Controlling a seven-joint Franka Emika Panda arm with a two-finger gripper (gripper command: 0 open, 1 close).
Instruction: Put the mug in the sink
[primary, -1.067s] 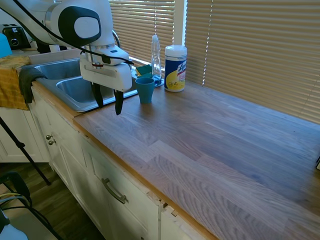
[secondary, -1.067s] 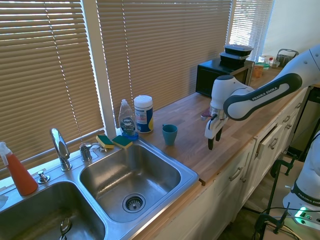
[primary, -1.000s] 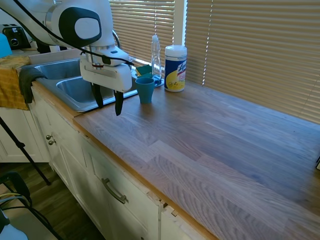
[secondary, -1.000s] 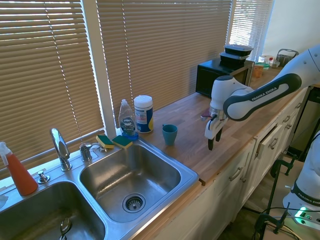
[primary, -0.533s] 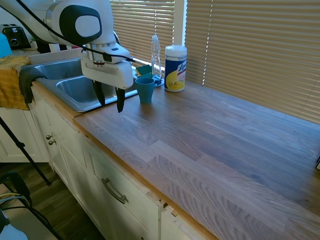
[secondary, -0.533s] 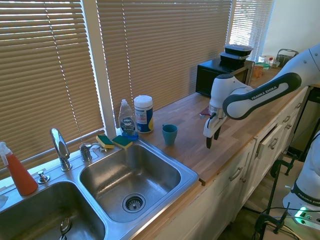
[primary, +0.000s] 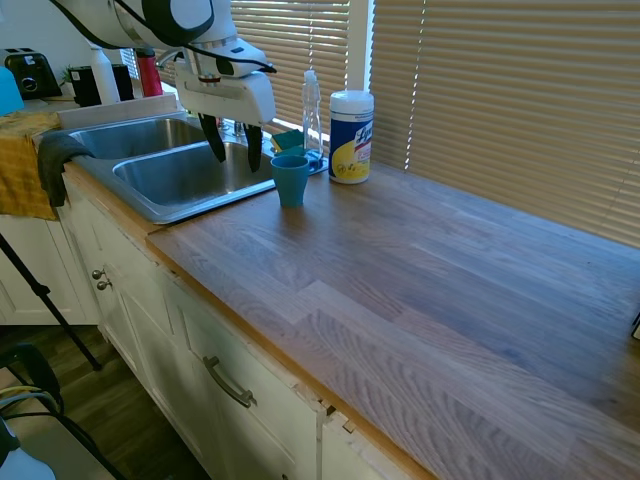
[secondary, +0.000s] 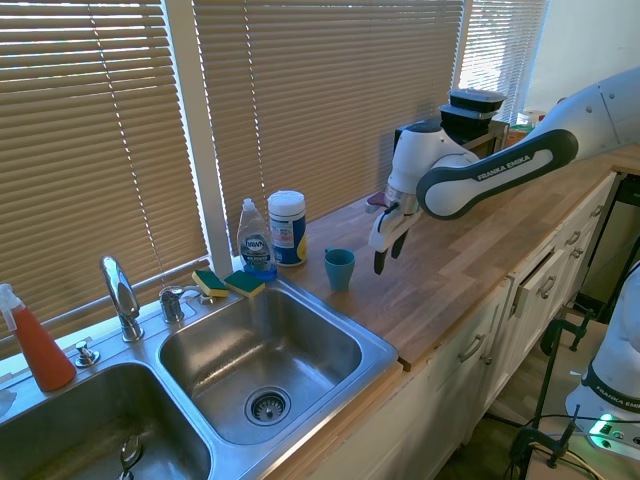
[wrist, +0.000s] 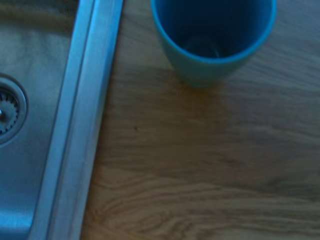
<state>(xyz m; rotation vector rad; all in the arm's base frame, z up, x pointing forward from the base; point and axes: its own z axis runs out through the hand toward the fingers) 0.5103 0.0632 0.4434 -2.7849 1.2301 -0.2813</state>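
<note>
On the wooden bench (primary: 420, 290), just beside the sink (secondary: 262, 347) rim, one teal mug (secondary: 339, 269) is seen standing upright, not yet grasped. The gripper (secondary: 386, 252) is held just beside it, at about three o'clock of the mug in the second exterior view, jaws spread and empty. The light mug could be tipped or pushed along the bench if a fingertip strikes its rim during descent. Counted: one mug, one wipes canister (secondary: 287, 228), one soap bottle (secondary: 255, 240), two sponges (secondary: 229, 283), two basins.
</note>
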